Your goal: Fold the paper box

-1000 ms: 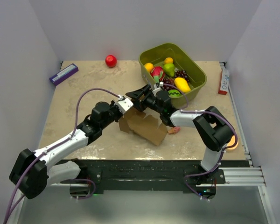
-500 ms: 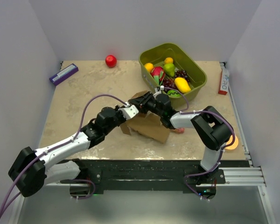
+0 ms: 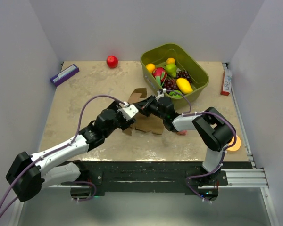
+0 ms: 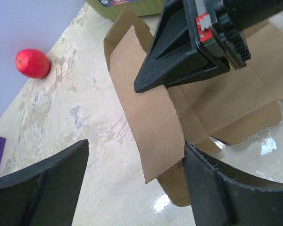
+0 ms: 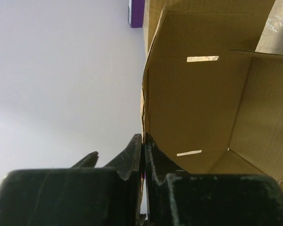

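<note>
We pinch one flap while our other jaws stand spread around it.
Nearest, our left gripper (image 4: 136,147) stands wide, straddling the raised flap of the paper box (image 4: 155,117); bare table (image 4: 75,122) lies to its left. Beyond, the right gripper (image 5: 142,137) is pressed together on the flap's edge, with the green bin (image 3: 198,81) close behind.

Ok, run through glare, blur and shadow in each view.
Top external: even light, sharp, only faint shadow around the paper box. Left wrist: glare patches on the glossy table; the left gripper looms dark and soft. Right wrist: the right gripper is near-black and blurred, the box's slots glow white.
</note>
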